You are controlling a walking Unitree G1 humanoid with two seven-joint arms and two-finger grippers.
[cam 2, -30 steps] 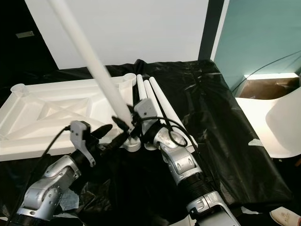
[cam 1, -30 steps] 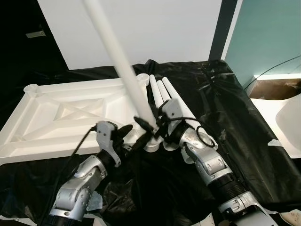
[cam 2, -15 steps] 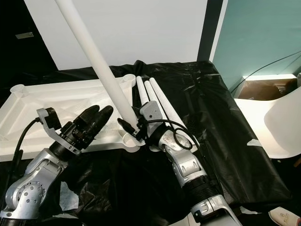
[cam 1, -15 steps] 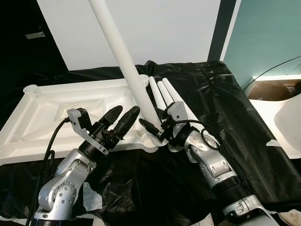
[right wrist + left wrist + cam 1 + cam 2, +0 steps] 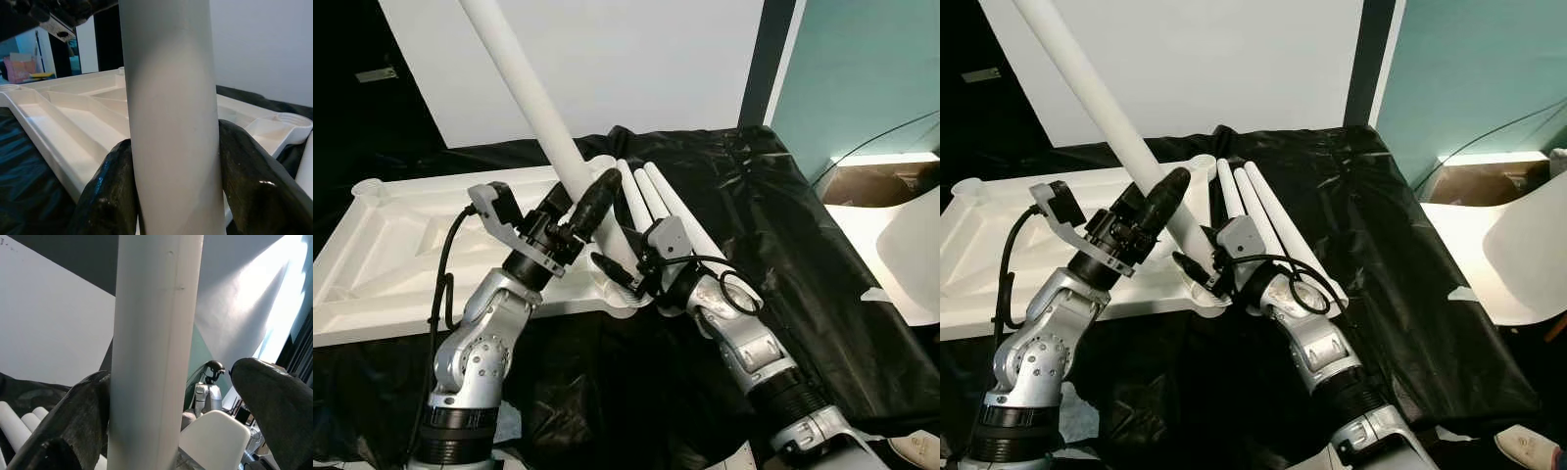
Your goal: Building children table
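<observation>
Clamped low on the tilted table leg (image 5: 524, 93): right gripper (image 5: 619, 277). Spread around the shaft higher up, seemingly one finger touching: left gripper (image 5: 582, 201). Leg's foot below, near tabletop (image 5: 382, 255) corner socket.

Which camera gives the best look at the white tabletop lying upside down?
The left eye view: the tabletop lies there nearly whole, ribs up, on the black sheet. The right eye view shows much the same. The right wrist view sees its ribs behind the leg.

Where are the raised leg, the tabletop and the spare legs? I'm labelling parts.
raised leg (image 5: 524, 93), left eye view, mid-shaft.
tabletop (image 5: 401, 230), left eye view, ribbed underside.
spare legs (image 5: 1268, 220), right eye view, middle of the bundle.
</observation>
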